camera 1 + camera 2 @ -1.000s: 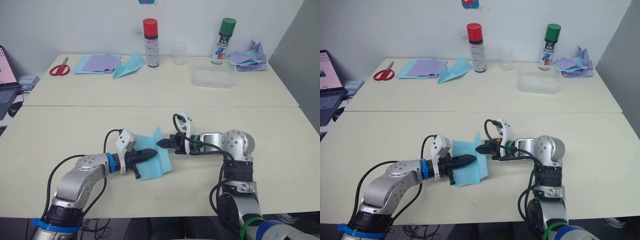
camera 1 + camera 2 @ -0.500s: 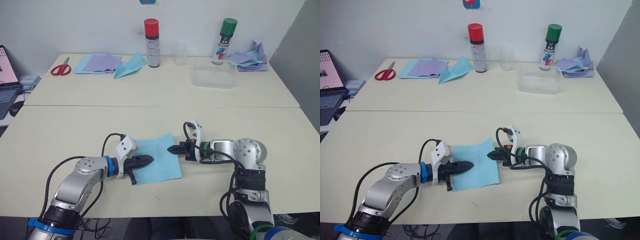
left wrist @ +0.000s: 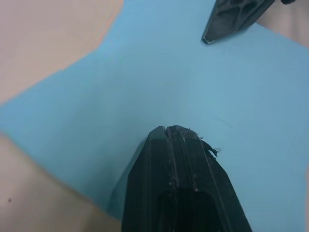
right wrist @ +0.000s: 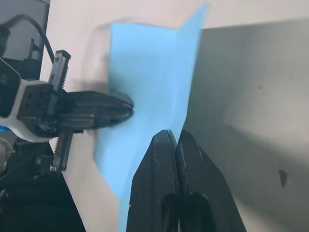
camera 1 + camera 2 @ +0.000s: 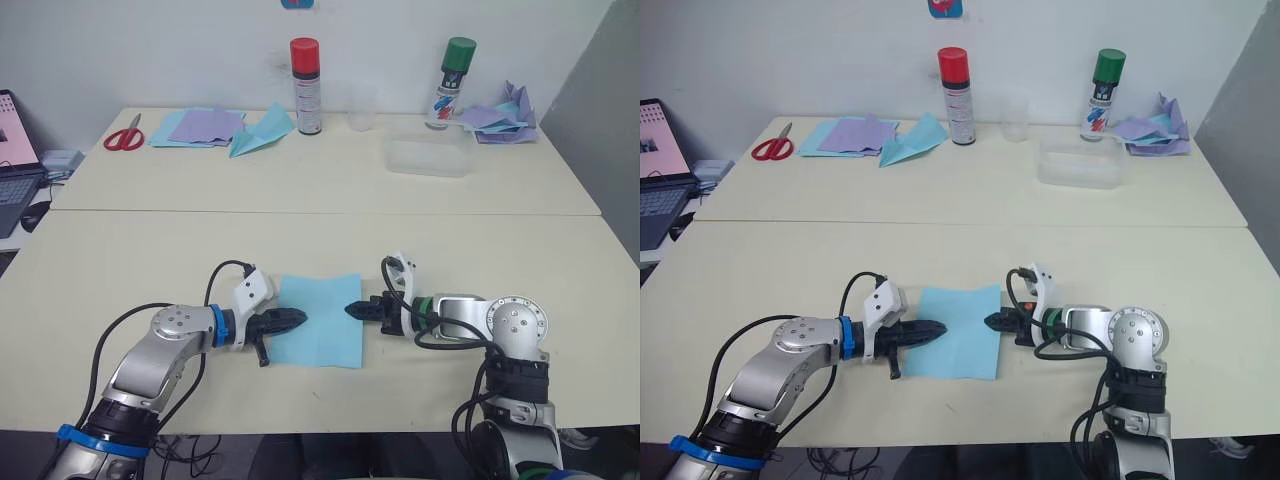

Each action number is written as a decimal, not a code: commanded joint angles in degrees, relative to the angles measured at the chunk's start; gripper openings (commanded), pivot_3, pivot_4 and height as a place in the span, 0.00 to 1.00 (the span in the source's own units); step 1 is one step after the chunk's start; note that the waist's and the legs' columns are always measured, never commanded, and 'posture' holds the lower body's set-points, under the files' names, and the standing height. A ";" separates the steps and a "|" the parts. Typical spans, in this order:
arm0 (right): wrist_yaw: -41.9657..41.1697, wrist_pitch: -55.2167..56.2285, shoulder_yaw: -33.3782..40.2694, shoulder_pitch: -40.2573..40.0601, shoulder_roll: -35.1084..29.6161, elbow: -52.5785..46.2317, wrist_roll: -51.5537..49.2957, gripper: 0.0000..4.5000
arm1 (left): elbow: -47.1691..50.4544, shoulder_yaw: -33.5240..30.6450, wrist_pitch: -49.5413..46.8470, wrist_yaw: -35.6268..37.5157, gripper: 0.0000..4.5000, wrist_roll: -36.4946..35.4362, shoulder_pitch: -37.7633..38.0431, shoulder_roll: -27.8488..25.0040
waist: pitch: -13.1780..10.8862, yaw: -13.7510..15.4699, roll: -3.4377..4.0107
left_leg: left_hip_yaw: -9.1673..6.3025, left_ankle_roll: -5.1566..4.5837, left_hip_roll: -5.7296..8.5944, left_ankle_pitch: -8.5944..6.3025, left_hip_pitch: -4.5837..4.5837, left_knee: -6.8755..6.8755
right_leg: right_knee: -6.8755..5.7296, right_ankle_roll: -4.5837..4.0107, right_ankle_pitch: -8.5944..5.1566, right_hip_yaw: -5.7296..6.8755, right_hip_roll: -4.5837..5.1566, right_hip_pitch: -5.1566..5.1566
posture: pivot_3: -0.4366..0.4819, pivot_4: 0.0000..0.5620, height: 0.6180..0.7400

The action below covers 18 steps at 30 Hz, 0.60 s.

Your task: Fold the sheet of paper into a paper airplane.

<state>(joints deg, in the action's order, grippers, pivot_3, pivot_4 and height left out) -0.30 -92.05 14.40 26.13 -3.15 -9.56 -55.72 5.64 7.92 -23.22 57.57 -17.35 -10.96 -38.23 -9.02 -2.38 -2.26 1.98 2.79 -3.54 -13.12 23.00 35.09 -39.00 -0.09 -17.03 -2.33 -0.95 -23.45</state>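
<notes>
The thin sky-blue sheet of paper (image 5: pixel 320 320) lies flat near the tabletop's (image 5: pixel 150 250) front edge. The left gripper (image 5: pixel 296 319) and right gripper (image 5: pixel 352 310), both closed, are respectively pressing on top of its left part and at its right edge. No lettering on the far red-capped spray can (image 5: pixel 304 72) or green-capped spray can (image 5: pixel 446 83) is readable.
</notes>
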 commanded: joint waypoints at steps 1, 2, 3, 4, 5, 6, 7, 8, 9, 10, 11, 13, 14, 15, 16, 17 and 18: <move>1.09 -0.45 0.85 0.28 -0.59 -2.07 -1.35 0.01 | -2.21 1.87 1.09 -0.15 0.00 2.99 0.53 -0.54 | 0.01 0.01 0.00 | -0.01 0.00 0.00 0.00 -0.02 0.01 | 0.00 0.01 0.00 0.01 0.00 0.03 | 0.48 0.27 1.00; 1.02 -0.45 0.51 0.10 -0.81 -2.22 -1.17 0.01 | -2.68 2.37 1.77 -0.30 0.00 3.61 0.60 -0.40 | 0.02 0.05 0.01 | -0.03 0.00 0.00 0.00 -0.03 0.02 | 0.00 0.01 0.00 0.03 0.00 0.05 | 0.48 0.27 1.00; 0.70 -0.45 -0.05 -0.04 -1.24 -2.56 -0.65 0.01 | -2.78 2.68 1.96 -0.35 0.00 3.77 0.71 -0.17 | 0.03 0.08 0.02 | -0.03 0.00 0.01 0.00 -0.05 0.02 | 0.00 0.02 0.00 0.03 0.00 0.07 | 0.48 0.27 1.00; 0.33 -0.45 -0.65 -0.12 -1.77 -2.96 0.19 0.01 | -2.67 2.84 1.77 -0.48 0.00 3.66 0.77 0.14 | 0.03 0.11 0.03 | -0.03 0.00 0.02 0.00 -0.06 0.03 | 0.00 0.02 0.00 0.03 0.00 0.09 | 0.48 0.27 1.00; -0.19 0.08 -1.46 -0.18 -2.45 -3.39 1.31 0.01 | -2.57 2.94 1.60 -0.60 0.00 3.60 0.91 0.42 | 0.04 0.17 0.04 | -0.02 0.00 0.02 0.00 -0.06 0.04 | 0.00 0.02 0.01 0.02 0.00 0.10 | 0.48 0.27 1.00; -1.16 1.54 -3.09 -0.16 -3.81 -3.75 2.66 0.01 | -2.39 3.08 1.33 -0.66 0.00 3.49 1.18 0.64 | 0.05 0.25 0.06 | -0.02 0.00 0.03 0.00 -0.06 0.06 | 0.00 0.03 0.01 0.02 0.01 0.12 | 0.48 0.27 1.00; -1.64 2.85 -3.40 -0.05 -4.03 -3.51 3.39 0.01 | -2.27 3.07 1.30 -0.83 0.00 3.47 1.39 0.81 | 0.07 0.36 0.07 | -0.02 -0.01 0.04 0.00 -0.06 0.08 | 0.00 0.03 0.01 0.02 0.01 0.12 | 0.48 0.27 1.00; -2.09 3.84 -3.63 -0.02 -4.06 -3.29 3.92 0.01 | -2.25 3.03 1.39 -0.92 0.00 3.45 1.55 0.85 | 0.09 0.41 0.06 | -0.02 -0.01 0.07 0.00 -0.06 0.08 | 0.01 0.04 0.01 0.01 0.02 0.13 | 0.48 0.27 1.00; -2.92 5.09 -4.21 0.13 -4.54 -2.91 4.59 0.01 | -1.85 2.86 1.01 -1.15 0.00 3.14 1.66 1.04 | 0.10 0.46 0.05 | -0.02 -0.01 0.07 0.00 -0.06 0.10 | 0.01 0.04 0.01 0.02 0.02 0.15 | 0.48 0.27 1.00; -3.71 6.27 -4.75 0.24 -4.90 -2.60 5.26 0.01 | -1.47 2.69 0.69 -1.34 0.00 2.86 1.75 1.20 | 0.10 0.49 0.06 | -0.03 -0.01 0.07 0.00 -0.07 0.11 | 0.01 0.05 0.01 0.03 0.02 0.16 | 0.48 0.27 1.00; -4.62 7.35 -5.46 0.32 -5.30 -2.46 5.83 0.01 | -1.14 2.55 0.40 -1.43 0.00 2.62 1.82 1.32 | 0.11 0.50 0.06 | -0.03 -0.01 0.07 0.00 -0.07 0.12 | 0.01 0.06 0.02 0.02 0.02 0.16 | 0.48 0.27 1.00; -5.95 9.04 -6.23 0.76 -5.69 -1.76 6.86 0.01 | -0.52 2.53 -0.01 -1.49 0.00 2.42 1.92 1.53 | 0.11 0.52 0.06 | -0.03 -0.01 0.07 0.00 -0.07 0.14 | 0.01 0.07 0.03 0.02 0.02 0.16 | 0.48 0.27 1.00; -6.52 9.73 -6.56 1.02 -5.82 -1.37 7.25 0.01 | -0.27 2.54 -0.15 -1.52 0.00 2.36 1.96 1.59 | 0.11 0.52 0.06 | -0.04 -0.01 0.07 0.00 -0.07 0.16 | 0.01 0.08 0.03 0.03 0.02 0.17 | 0.48 0.27 1.00; -6.84 10.15 -6.75 1.27 -5.80 -1.02 7.61 0.01 | -0.18 2.50 -0.21 -1.59 0.00 2.35 1.97 1.61 | 0.11 0.52 0.06 | -0.04 -0.01 0.07 0.00 -0.07 0.17 | 0.01 0.08 0.03 0.02 0.02 0.17 | 0.48 0.27 1.00; -7.05 10.33 -6.86 1.44 -5.74 -0.80 7.88 0.01 | -0.18 2.48 -0.17 -1.66 0.00 2.46 1.97 1.54 | 0.11 0.52 0.06 | -0.04 -0.01 0.07 0.00 -0.07 0.17 | 0.00 0.08 0.03 0.02 0.02 0.17 | 0.48 0.27 1.00; -7.45 10.12 -7.03 1.51 -5.80 -0.79 7.95 0.01 | -0.41 2.41 -0.04 -1.62 0.00 2.57 1.90 1.43 | 0.11 0.53 0.06 | -0.05 -0.02 0.07 0.00 -0.06 0.18 | 0.00 0.08 0.03 0.02 0.02 0.17 | 0.48 0.27 1.00; -7.71 9.78 -7.03 1.51 -5.85 -0.83 8.05 0.01 | -0.74 2.40 0.08 -1.64 0.00 2.75 1.74 1.37 | 0.11 0.53 0.06 | -0.05 -0.01 0.07 0.00 -0.06 0.18 | 0.00 0.08 0.03 0.03 0.01 0.17 | 0.48 0.27 1.00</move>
<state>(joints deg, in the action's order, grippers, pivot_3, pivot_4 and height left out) -7.55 -83.06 6.64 26.47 -8.24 -9.67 -48.36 6.13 8.84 -21.95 55.73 -15.72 -10.32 -36.66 -8.91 -1.85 -2.20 1.93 2.78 -3.48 -13.11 22.94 35.27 -39.00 0.00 -16.99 -2.30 -0.94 -23.27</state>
